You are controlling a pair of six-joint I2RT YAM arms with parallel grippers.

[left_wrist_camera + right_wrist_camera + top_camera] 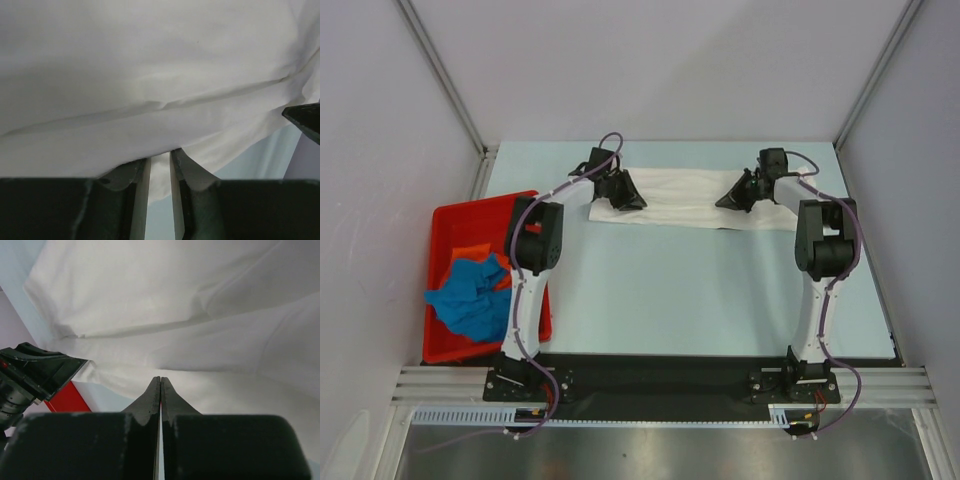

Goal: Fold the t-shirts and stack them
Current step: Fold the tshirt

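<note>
The white t-shirt [685, 200] lies as a long folded band across the far part of the table. My left gripper [623, 190] is at its left end. In the left wrist view [160, 157] the jaws stand a narrow gap apart with white cloth [150, 75] between them and draped over their tips. My right gripper [738, 192] is near the middle. In the right wrist view [160, 380] its jaws are pressed together at the near edge of the cloth [175, 305]. Blue t-shirts [472, 295] and an orange one [472, 252] lie crumpled in the bin.
The red plastic bin [445, 222] stands at the table's left edge beside the left arm. A corner of it shows in the right wrist view [67, 399]. Grey walls and frame posts close in the far side and both sides of the light blue table [680, 290].
</note>
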